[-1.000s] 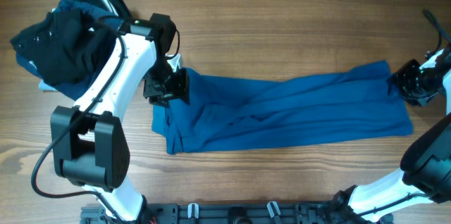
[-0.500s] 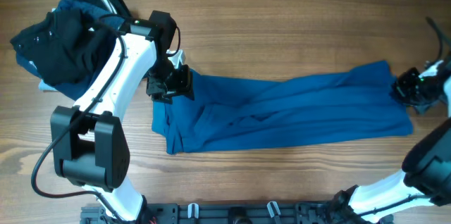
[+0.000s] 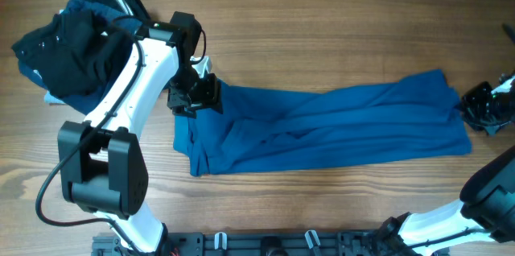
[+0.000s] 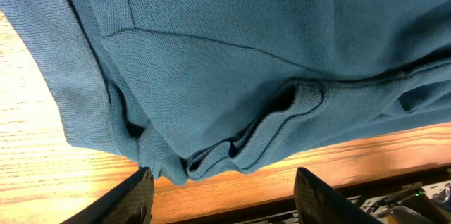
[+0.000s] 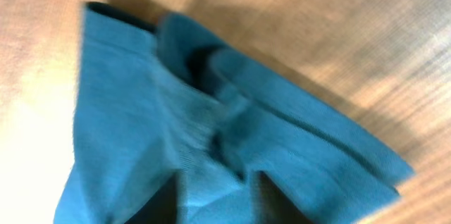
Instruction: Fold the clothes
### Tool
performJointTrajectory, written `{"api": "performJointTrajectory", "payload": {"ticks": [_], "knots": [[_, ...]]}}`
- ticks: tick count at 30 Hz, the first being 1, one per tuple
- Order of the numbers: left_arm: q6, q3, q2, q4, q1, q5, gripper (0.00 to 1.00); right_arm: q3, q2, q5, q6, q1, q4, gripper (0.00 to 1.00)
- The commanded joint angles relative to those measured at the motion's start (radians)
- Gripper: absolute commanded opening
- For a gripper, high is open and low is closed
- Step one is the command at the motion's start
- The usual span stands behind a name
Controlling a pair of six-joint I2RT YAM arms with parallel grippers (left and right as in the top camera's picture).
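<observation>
We are drawing our right tool [image 3: 485, 109] back off the right end of the blue shirt [image 3: 338, 127], jaws apart and empty. Our left tool [image 4: 225, 199] is hovering open over its left end. The shirt is lying stretched across the table [image 3: 322, 14], awaiting folding.

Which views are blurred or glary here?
Right wrist: blurred throughout, the shirt soft-edged, the table washed out by glare at left. Left wrist: sharp, knit weave legible. Overhead: sharp, evenly lit, soft shadows only.
</observation>
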Motion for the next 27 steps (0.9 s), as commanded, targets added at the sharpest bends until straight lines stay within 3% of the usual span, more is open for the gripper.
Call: {"api": "performJointTrajectory", "payload": {"ticks": [1, 3, 4, 9, 15, 18, 19, 20, 25, 27], "knots": [[-0.002, 0.018, -0.024, 0.002, 0.000, 0.013, 0.67, -0.010, -0.009, -0.025, -0.053, 0.002, 0.059, 0.84], [-0.002, 0.018, -0.024, 0.001, 0.000, 0.014, 0.68, -0.014, 0.013, 0.016, -0.058, 0.002, 0.115, 0.98], [-0.002, 0.018, -0.025, 0.000, 0.000, 0.014, 0.68, -0.014, 0.027, 0.017, -0.081, 0.001, 0.139, 0.99], [-0.001, 0.018, -0.025, -0.021, 0.000, 0.013, 0.68, -0.014, 0.138, -0.063, -0.238, 0.000, 0.200, 0.98], [0.025, 0.018, -0.025, -0.032, 0.000, 0.013, 0.68, -0.014, 0.235, -0.050, -0.268, 0.001, 0.168, 0.95], [0.025, 0.018, -0.025, -0.027, 0.000, 0.013, 0.69, -0.014, 0.258, -0.050, -0.284, 0.003, 0.142, 0.81], [0.025, 0.018, -0.025, -0.024, 0.000, 0.013, 0.69, -0.014, 0.261, -0.050, -0.284, 0.003, 0.134, 0.70], [0.025, 0.018, -0.025, -0.021, 0.000, 0.013, 0.69, -0.014, 0.264, -0.050, -0.285, 0.005, 0.124, 0.53], [0.026, 0.018, -0.025, -0.016, 0.001, 0.013, 0.68, -0.014, 0.266, -0.031, -0.291, 0.014, 0.091, 0.29], [0.040, 0.018, -0.025, -0.016, 0.001, 0.013, 0.68, -0.014, 0.265, -0.014, -0.287, 0.011, 0.085, 0.09]]}}
